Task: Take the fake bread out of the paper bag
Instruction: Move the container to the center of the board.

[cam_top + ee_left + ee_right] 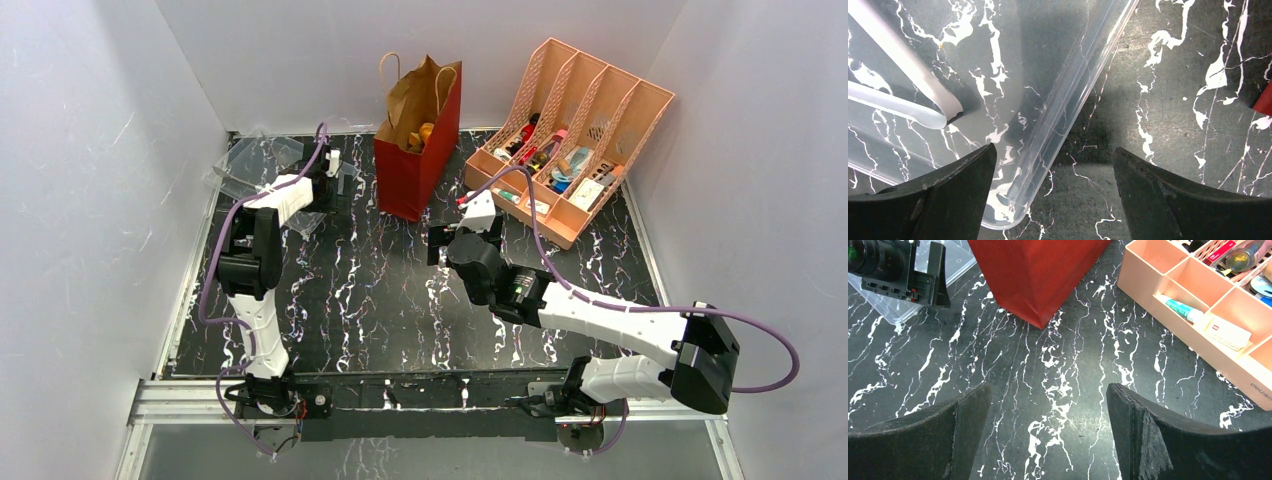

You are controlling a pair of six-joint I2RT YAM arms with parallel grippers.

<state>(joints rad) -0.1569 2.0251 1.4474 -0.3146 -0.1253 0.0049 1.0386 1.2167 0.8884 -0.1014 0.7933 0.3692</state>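
Note:
The paper bag [412, 165], red outside and brown inside, stands upright at the back middle of the table. Orange-brown fake bread [425, 132] shows inside its open mouth. My left gripper [338, 180] hovers left of the bag, open and empty. In the left wrist view this gripper [1054, 150] hangs over the corner of a clear tray, and a red bag corner [1265, 100] peeks in at the right edge. My right gripper [440, 245] sits in front of the bag, open and empty. In the right wrist view it [1048, 387] faces the bag's base [1038, 275] over bare tabletop.
A clear plastic tray [260, 160] lies at the back left, its rim [1083, 95] under my left gripper. A pink slotted organizer [575, 140] with small items stands right of the bag, close to my right gripper [1198, 295]. White walls enclose the table.

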